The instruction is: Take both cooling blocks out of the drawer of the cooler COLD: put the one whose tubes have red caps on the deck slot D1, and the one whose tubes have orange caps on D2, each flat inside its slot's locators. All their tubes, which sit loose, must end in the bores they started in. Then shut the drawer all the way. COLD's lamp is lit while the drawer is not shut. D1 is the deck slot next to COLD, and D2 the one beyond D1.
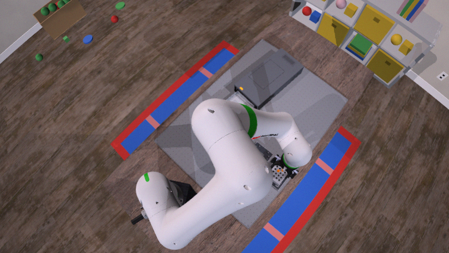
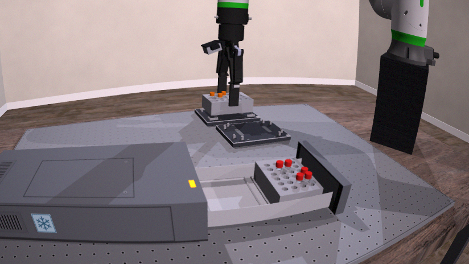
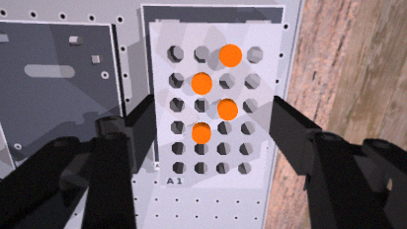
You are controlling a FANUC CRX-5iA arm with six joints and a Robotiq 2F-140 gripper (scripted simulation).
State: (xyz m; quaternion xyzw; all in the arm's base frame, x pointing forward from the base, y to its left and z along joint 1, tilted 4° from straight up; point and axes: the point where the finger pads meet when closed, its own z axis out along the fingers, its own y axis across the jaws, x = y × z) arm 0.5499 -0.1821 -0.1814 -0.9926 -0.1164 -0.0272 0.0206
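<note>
Table (image 2: 377, 196) – wrist shows hand (image 3: 212, 123) clamping orange-capped block (image 3: 262, 163).

On the cooling block with the orange-capped tubes (image 3: 212, 104), the wrist view shows the marking "A1" (image 3: 174, 181) printed in dark letters at 1 corner of its pale top face, just below the last row of bores. On the front of the cooler (image 2: 98, 183), low at its left end, sits a small pale square label bearing a blue snowflake sign (image 2: 43, 223), with no words beside it. The robot's forearm (image 1: 269, 125) carries a thin line of red and black lettering (image 1: 267, 136) near the green band, too small to read.
</note>
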